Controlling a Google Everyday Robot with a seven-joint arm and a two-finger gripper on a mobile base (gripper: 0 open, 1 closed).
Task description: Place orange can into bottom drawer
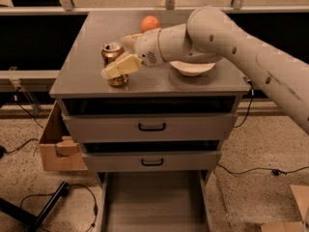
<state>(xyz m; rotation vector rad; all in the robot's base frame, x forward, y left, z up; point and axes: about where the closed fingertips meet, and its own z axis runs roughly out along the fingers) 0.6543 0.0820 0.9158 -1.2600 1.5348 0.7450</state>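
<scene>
The orange can (112,61) stands upright near the front left of the grey cabinet top (87,47). My gripper (121,53) reaches in from the right and is open. One pale finger (120,66) lies in front of the can and the other finger (131,37) behind it, so the can sits between them. I cannot tell whether the fingers touch it. The bottom drawer (154,202) is pulled out below the cabinet and its flat grey floor is bare.
A round orange fruit (150,23) lies at the back of the top, and a white bowl (192,68) sits under my arm. The two upper drawers (152,127) are closed. A cardboard box (55,144) stands left of the cabinet. Cables cross the floor.
</scene>
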